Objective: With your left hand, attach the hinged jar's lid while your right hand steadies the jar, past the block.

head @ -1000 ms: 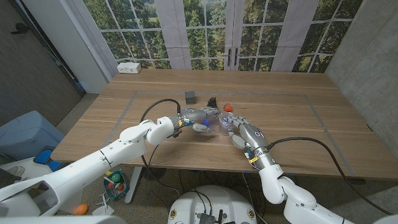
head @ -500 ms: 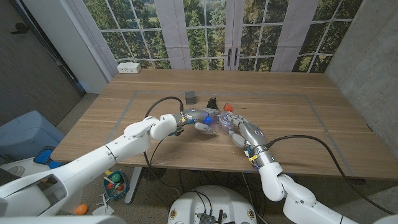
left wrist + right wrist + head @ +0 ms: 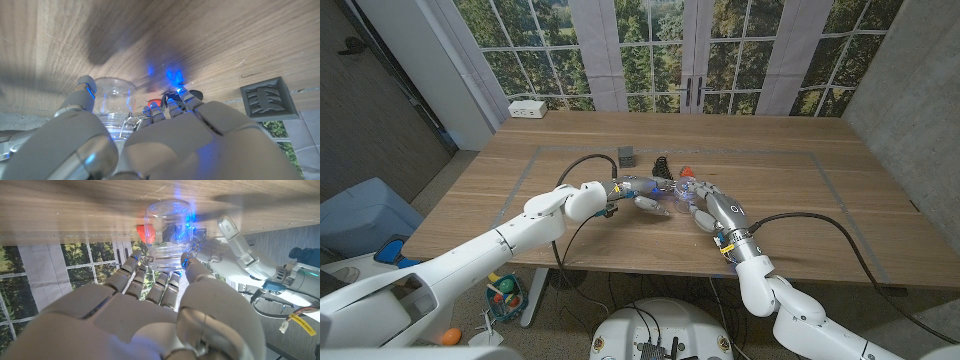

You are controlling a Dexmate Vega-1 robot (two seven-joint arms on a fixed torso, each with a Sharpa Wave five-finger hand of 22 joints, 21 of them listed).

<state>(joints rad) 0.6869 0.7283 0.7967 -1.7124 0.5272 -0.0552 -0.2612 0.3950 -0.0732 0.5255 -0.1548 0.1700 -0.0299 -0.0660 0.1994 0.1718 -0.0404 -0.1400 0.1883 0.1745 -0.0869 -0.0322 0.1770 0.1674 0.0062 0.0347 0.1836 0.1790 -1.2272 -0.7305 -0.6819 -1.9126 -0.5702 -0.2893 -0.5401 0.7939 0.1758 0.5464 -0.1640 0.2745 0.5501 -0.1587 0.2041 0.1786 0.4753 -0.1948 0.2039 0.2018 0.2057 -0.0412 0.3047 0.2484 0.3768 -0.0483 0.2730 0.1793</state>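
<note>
Glass jar (image 3: 677, 194) stands on the table (image 3: 790, 200) near its middle, between the two robot hands; in the head view it is small, lit blue, and mostly covered by fingers. Lid not distinguishable in the head view. Right wrist view shows the jar (image 3: 171, 232) clear-walled, with wire clasp parts at its neck; whether the lid is seated cannot be told. Left wrist view shows the jar (image 3: 114, 102) beside a thumb, wire hinge visible next to it.

Left robot hand (image 3: 642, 190) reaches to the jar from the robot's left, fingers at it; firm grip or only touch cannot be told. Right robot hand (image 3: 705, 205) is against the jar's other side, fingers curved toward it; contact looks likely, a closed grasp not confirmed.

Small red thing (image 3: 686, 172) sits just behind the jar, partly hidden. Grey block (image 3: 625, 155) further back, near a dark ridged object (image 3: 661, 162). Left wrist view shows the block (image 3: 270, 98) with a fishbone relief
</note>
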